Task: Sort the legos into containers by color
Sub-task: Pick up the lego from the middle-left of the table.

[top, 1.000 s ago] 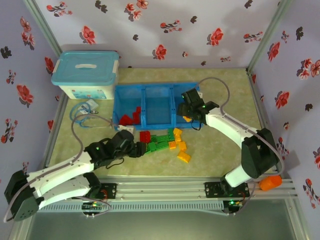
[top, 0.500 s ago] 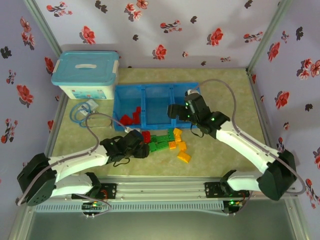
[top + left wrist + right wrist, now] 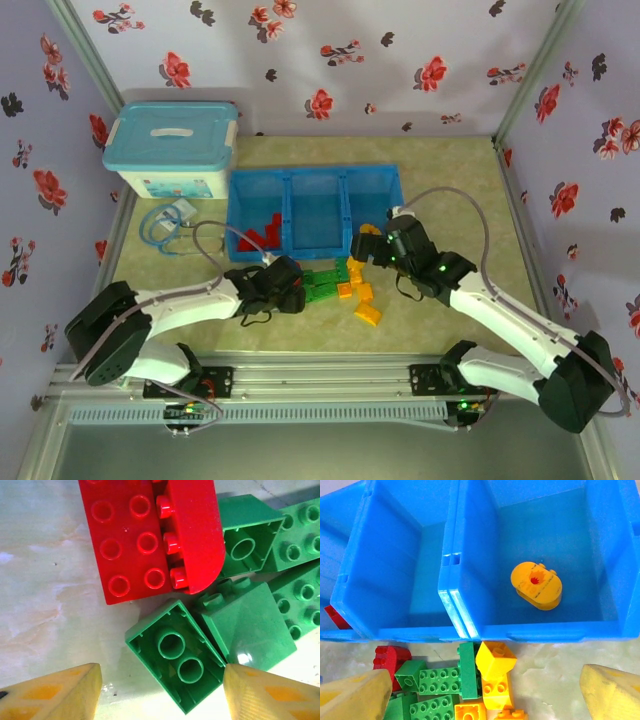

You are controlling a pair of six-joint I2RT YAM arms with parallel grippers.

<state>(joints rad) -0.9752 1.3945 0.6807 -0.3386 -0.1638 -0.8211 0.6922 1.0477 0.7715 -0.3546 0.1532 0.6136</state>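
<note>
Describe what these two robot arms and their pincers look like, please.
Both the left arm and right arm have smooth white shells joined by black rounded joints, with small green lights glowing on them. A thin grey cable loops off each. The fingers are blunt yellow-orange wedges.

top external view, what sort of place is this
Probably a robot test cell: flowered wall panels on a metal frame, two arms bolted to a rail, and legos beside blue bins.
</note>
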